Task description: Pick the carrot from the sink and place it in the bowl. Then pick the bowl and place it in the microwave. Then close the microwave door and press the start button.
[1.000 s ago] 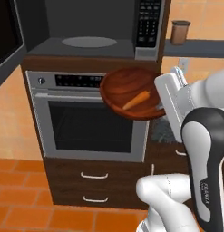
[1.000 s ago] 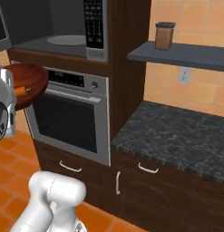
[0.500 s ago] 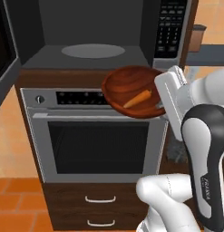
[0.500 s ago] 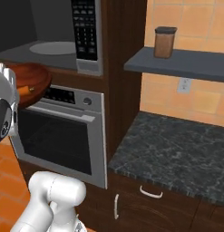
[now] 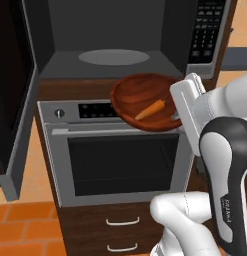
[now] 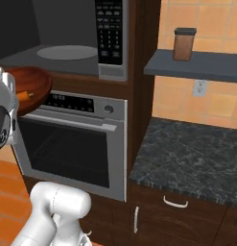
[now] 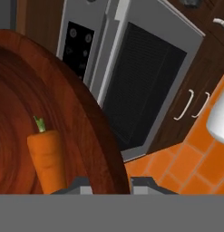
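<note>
Bowl held before the open microwave
The hand [image 7: 104, 183] grips the wooden bowl's [image 5: 137, 97] rim; the carrot [image 5: 150, 109] lies inside, above the oven [image 5: 120, 155].

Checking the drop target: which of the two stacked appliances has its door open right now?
The microwave on top: its door is swung out to the left, showing the round turntable inside. The wall oven beneath it is shut, glass door flush under its control panel.

Even flat rendered light, soft shadows, slight blur, microwave [image 5: 115, 45] cavity perhaps dimmer
</note>
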{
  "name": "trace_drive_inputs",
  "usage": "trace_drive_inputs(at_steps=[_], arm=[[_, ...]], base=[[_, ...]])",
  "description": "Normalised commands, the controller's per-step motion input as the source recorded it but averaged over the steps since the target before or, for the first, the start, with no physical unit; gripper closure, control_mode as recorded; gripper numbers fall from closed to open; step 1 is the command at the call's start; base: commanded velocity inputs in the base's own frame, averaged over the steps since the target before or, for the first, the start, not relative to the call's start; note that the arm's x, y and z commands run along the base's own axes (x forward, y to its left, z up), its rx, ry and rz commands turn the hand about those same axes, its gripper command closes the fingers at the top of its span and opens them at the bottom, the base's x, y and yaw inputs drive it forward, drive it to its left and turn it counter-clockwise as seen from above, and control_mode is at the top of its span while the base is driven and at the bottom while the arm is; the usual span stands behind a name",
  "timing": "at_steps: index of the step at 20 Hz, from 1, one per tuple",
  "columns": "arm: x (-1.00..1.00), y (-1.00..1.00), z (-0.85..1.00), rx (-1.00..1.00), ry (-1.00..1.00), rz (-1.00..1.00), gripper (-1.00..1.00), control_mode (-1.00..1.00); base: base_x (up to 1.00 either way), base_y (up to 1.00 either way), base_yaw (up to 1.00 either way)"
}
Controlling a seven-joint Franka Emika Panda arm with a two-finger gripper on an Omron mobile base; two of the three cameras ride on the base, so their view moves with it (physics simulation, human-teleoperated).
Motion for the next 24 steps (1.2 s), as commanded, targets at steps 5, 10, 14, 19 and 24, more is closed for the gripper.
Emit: trace_drive_inputs(at_steps=[5, 10, 14, 19, 24], arm=[[0.00, 0.00, 0.00, 0.00, 0.00, 0.00, 1.00, 1.00], [0.00, 0.00, 0.00, 0.00, 0.00, 0.00, 1.00, 1.00], [0.00, 0.00, 0.00, 0.00, 0.00, 0.00, 1.00, 1.00], [0.00, 0.00, 0.00, 0.00, 0.00, 0.00, 1.00, 1.00], [0.82, -0.05, 0.91, 0.00, -0.04, -0.10, 1.00, -1.00]], base=[[-0.33, 0.47, -0.15], [0.08, 0.21, -0.10], [-0.02, 0.05, 0.00], [0.14, 0.01, -0.01], [0.00, 0.00, 0.00]])
